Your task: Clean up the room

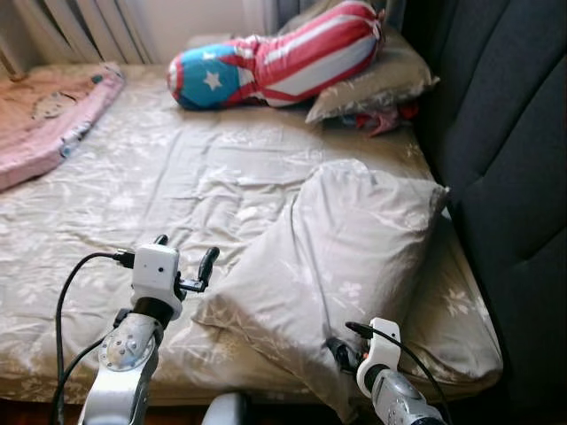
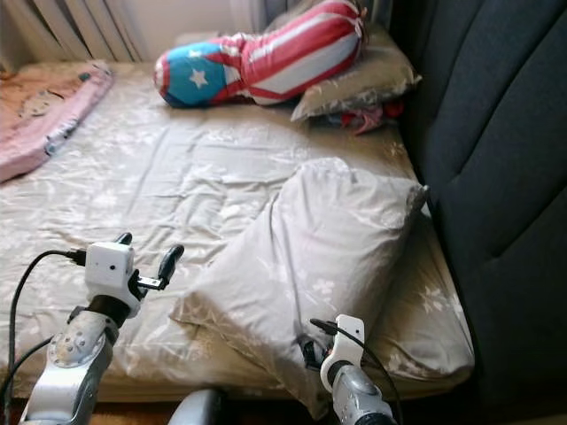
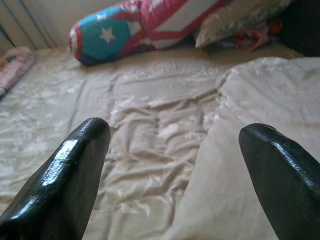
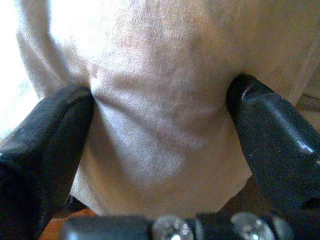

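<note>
A large beige pillow (image 1: 341, 257) lies tilted on the near right part of the bed (image 1: 133, 186), close to the dark headboard. My right gripper (image 1: 337, 353) is at the pillow's near corner. In the right wrist view its two fingers (image 4: 50, 135) press into a bunched fold of the pillow cloth (image 4: 160, 100), but it is open at that corner. My left gripper (image 1: 186, 248) hovers open over the wrinkled sheet just left of the pillow, with nothing between its fingers (image 3: 75, 170).
A stars-and-stripes bolster (image 1: 266, 62) leans on a second beige pillow (image 1: 376, 84) at the far end, with a red cloth (image 1: 383, 119) beside it. A pink blanket (image 1: 44, 124) lies at the far left. The padded dark headboard (image 1: 505, 142) walls the right side.
</note>
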You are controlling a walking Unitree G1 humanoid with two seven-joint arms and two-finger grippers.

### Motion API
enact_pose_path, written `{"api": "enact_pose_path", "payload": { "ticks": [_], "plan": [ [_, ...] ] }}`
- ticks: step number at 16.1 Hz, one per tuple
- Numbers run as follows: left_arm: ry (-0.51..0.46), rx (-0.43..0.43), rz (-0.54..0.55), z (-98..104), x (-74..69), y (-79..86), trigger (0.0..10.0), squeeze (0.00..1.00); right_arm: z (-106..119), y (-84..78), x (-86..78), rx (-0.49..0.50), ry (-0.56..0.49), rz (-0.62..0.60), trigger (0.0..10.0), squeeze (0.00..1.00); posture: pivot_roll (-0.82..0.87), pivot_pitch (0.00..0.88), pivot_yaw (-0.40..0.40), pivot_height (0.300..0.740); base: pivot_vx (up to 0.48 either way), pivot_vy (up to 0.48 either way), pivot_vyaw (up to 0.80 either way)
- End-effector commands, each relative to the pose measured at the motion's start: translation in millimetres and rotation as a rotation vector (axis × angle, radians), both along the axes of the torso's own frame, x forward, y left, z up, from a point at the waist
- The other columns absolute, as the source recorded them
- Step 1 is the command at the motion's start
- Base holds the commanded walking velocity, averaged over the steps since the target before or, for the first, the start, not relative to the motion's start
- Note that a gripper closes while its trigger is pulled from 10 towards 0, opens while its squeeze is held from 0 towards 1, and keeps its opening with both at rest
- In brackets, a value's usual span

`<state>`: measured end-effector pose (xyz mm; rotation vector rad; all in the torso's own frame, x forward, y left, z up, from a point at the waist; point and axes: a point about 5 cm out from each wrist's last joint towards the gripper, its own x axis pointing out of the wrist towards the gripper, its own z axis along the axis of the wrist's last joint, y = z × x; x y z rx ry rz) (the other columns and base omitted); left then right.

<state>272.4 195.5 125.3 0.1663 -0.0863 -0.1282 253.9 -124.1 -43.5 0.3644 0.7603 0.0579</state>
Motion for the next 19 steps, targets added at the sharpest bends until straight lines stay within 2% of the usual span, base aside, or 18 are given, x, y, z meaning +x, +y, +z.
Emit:
{"api": "enact_pose_path", "payload": {
  "ticks": [1,2,3,9,19],
  "plan": [
    [0.002,0.012,0.008,3,-2.9,3.6,10.0,0.0,-5,5.3,-7.1,0.011,0.035,0.014,10.0,0.0,0.1,0.212,0.011,0.669,0.0,0.0,0.0],
    [0.003,0.014,0.009,4,-3.3,3.7,10.0,0.0,-6,4.3,-8.4,0.005,0.038,0.014,4.7,0.0,0.1,0.213,0.011,0.669,0.0,0.0,0.0],
    [0.005,0.017,0.012,4,-3.2,4.7,10.0,0.0,-8,3.7,-9.9,0.002,0.042,0.018,0.0,0.0,0.1,0.214,0.011,0.669,0.0,0.0,0.0],
    [0.024,0.03,0.025,5,-3.4,9.3,10.0,0.0,-13,3.2,-18.6,0.002,0.065,0.038,0.0,0.0,0.1,0.206,0.011,0.669,0.0,0.0,0.0],
    [0.039,0.051,-0.001,3,-3.5,2.1,10.0,0.0,-14,6.5,-19.6,-0.002,0.062,0.05,0.0,0.0,0.1,0.194,0.008,0.669,0.0,0.0,0.0]
  ]
}}
